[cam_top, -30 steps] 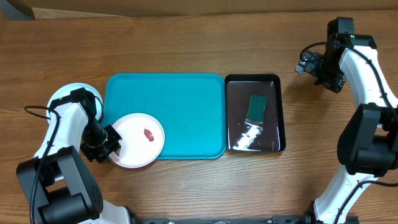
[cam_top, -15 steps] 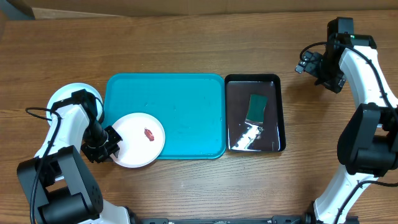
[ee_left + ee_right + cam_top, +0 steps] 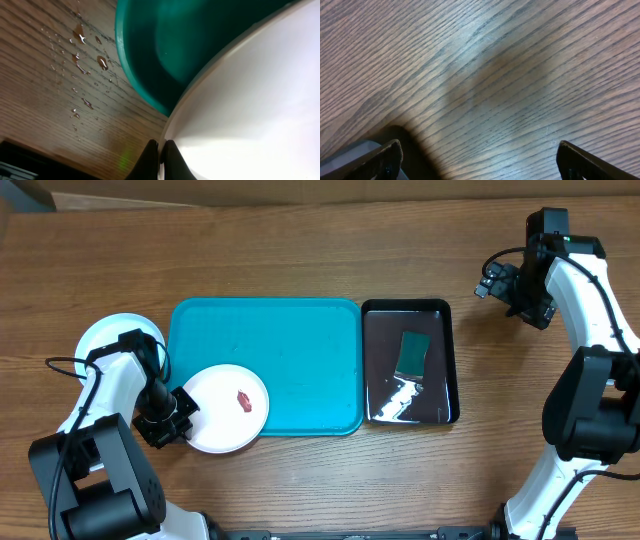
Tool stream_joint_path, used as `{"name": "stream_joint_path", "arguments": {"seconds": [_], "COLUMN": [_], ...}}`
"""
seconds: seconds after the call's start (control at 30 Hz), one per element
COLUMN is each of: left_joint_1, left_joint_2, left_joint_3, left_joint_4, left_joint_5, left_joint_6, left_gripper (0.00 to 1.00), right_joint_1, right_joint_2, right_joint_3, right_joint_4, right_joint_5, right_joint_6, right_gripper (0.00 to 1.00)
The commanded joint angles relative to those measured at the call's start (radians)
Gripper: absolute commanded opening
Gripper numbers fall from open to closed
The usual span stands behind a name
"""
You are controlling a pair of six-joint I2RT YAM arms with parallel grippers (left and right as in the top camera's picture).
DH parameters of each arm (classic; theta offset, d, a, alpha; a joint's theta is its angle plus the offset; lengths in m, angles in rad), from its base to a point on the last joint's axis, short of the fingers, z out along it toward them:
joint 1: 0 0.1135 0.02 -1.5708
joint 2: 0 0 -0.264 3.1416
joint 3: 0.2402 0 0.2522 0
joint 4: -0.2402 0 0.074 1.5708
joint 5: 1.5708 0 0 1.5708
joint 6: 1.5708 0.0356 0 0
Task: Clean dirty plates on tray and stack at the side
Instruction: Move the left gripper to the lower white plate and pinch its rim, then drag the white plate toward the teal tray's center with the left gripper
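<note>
Left tool (image 3: 172, 418) is clamped on the rim of the white plate (image 3: 228, 412) down in the lower left of the overhead view. From my left wrist camera the two fingers sit almost together at the bottom of the frame, with the plate's edge (image 3: 240, 100) pinched between them. The plate straddles the lower left corner of the turquoise tray (image 3: 290, 350), with part over the tray floor and part hanging past the rim over the counter (image 3: 300, 470). One red-brown bit (image 3: 242, 398) lies on the plate a little right of its centre. Close up, the tray's rounded corner (image 3: 150, 75) curves just beside the plate, and water drops (image 3: 102, 62) speckle the wood at the upper left. A second pale plate (image 3: 103, 336) rests on the counter at the left, just outside the tray and partly under my left arm. Over at the upper right, my right tool (image 3: 490, 280) is spread wide and holds nothing; its wrist view (image 3: 480, 160) shows only bare wood grain between the fingers. Just right of the turquoise tray sits the black tray (image 3: 375, 315), wet and shiny, with the green sponge (image 3: 411, 352) lying in it.
</note>
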Motion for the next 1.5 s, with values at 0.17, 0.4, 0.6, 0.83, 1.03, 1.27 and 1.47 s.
{"name": "stream_joint_path", "arguments": {"seconds": [0.17, 0.4, 0.6, 0.83, 1.03, 1.27, 1.47], "left_joint_1": [-0.002, -0.044, -0.151, -0.293, -0.364, -0.402, -0.399], "left_joint_2": [-0.006, -0.006, -0.006, 0.007, 0.031, 0.061, 0.069], "left_joint_3": [0.055, 0.121, 0.121, 0.120, 0.119, 0.116, 0.116], "left_joint_4": [0.014, 0.111, 0.244, 0.341, 0.364, 0.367, 0.463], "left_joint_5": [0.137, 0.211, 0.211, 0.171, 0.112, 0.071, 0.070], "left_joint_6": [0.096, 0.148, 0.099, 0.028, -0.004, -0.003, 0.167], "left_gripper": [0.04, 0.04, 0.04, 0.04, 0.04, 0.08, 0.51], "right_joint_1": [0.003, 0.003, 0.003, 0.003, 0.003, 0.003, 0.003], "right_joint_2": [-0.023, -0.023, -0.023, -0.023, -0.023, -0.023, -0.023], "right_joint_3": [0.014, 0.014, 0.014, 0.014, 0.014, 0.014, 0.014], "right_joint_4": [0.003, 0.003, 0.003, 0.003, 0.003, 0.003, 0.003], "right_joint_5": [-0.002, -0.002, -0.002, -0.002, -0.002, -0.002, -0.002], "right_joint_6": [-0.003, -0.003, -0.003, -0.003, -0.003, -0.003, -0.003], "right_gripper": [1.00, 1.00, 1.00, 1.00, 1.00, 1.00, 1.00]}}
